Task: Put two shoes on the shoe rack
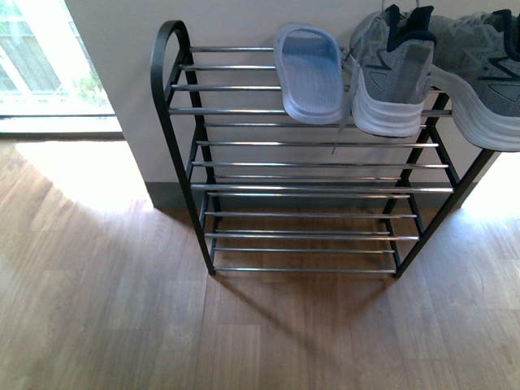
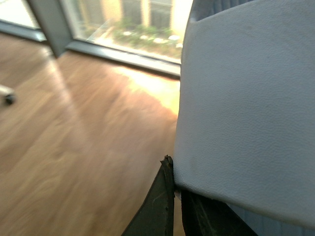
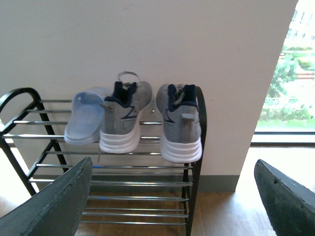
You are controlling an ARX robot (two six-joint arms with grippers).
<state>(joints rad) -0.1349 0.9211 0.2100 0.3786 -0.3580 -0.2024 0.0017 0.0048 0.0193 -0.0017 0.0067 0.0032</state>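
The shoe rack [image 1: 175, 122] stands against the wall, black-framed with chrome rods. On its top tier lie one pale blue slide [image 1: 309, 73] and two grey sneakers [image 1: 394, 73] [image 1: 483, 77], heels over the front rod. Neither arm shows in the front view. In the left wrist view a second pale blue slide [image 2: 246, 108] fills the right side, and my left gripper [image 2: 176, 189] is shut on its lower edge. My right gripper [image 3: 172, 201] hangs open and holds nothing, some way in front of the rack [image 3: 197, 162], facing the slide [image 3: 86, 123] and both sneakers [image 3: 123, 120] [image 3: 181, 123].
The rack's lower tiers [image 1: 305, 215] carry nothing. Wooden floor [image 1: 106, 309] spreads in front of and to the left of the rack. A bright floor-level window [image 1: 49, 57] lies to the left, another window [image 3: 290, 83] to the right. A small pale object [image 2: 6, 94] sits on the floor.
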